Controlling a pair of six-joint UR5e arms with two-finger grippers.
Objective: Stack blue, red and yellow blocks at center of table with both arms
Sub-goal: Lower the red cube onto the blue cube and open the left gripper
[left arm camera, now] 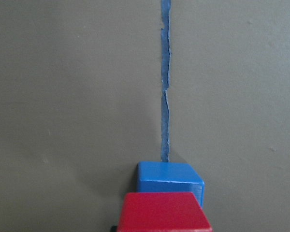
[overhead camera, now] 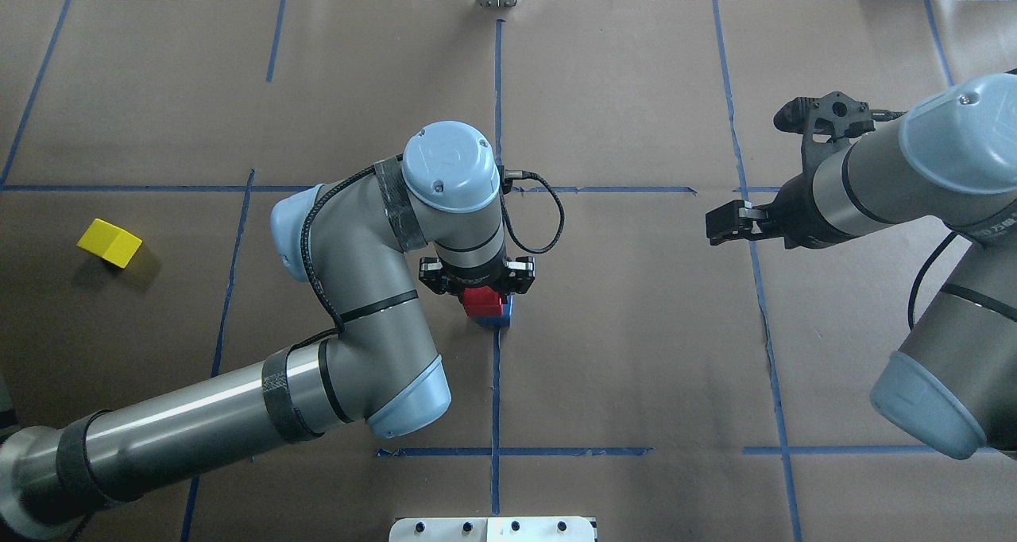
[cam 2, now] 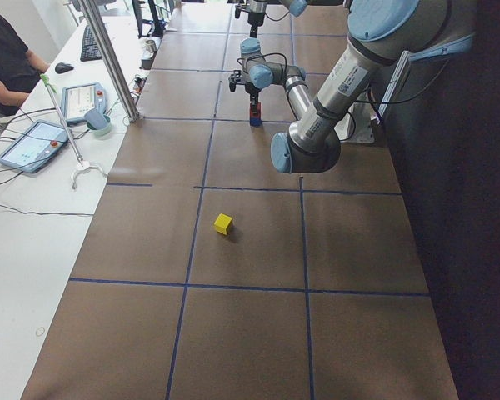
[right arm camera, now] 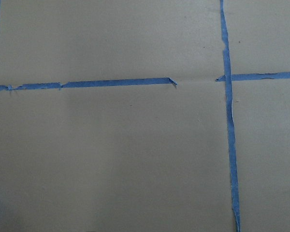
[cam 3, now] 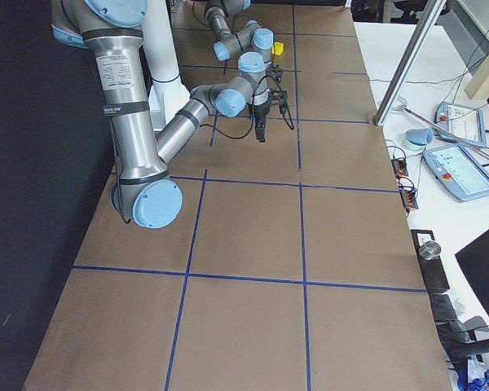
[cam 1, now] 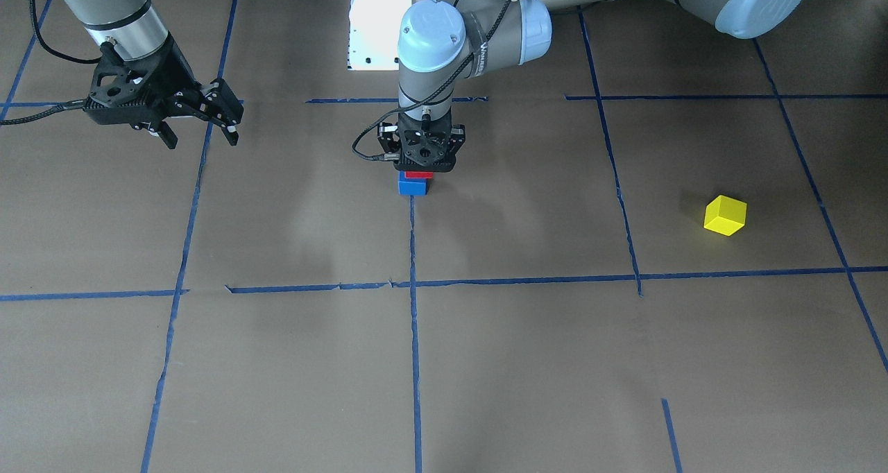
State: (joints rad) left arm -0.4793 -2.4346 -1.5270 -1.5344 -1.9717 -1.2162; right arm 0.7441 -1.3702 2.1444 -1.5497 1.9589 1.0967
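The red block (cam 1: pixel 418 175) is held just above the blue block (cam 1: pixel 413 186) at the table's middle, on a blue tape line. My left gripper (cam 1: pixel 422 159) points straight down and is shut on the red block. In the left wrist view the red block (left arm camera: pixel 163 212) lies over the blue block (left arm camera: pixel 169 177). From overhead the red block (overhead camera: pixel 481 300) shows under the left gripper (overhead camera: pixel 478 286). The yellow block (cam 1: pixel 725 215) lies alone far out on my left side, also seen from overhead (overhead camera: pixel 110 242). My right gripper (cam 1: pixel 201 138) is open and empty, raised off to the right.
Brown paper with a grid of blue tape lines (cam 1: pixel 413 320) covers the table. A white base plate (cam 1: pixel 371 22) stands at the robot's edge. Tablets and cables (cam 2: pixel 33 142) lie on the side bench, where a person sits.
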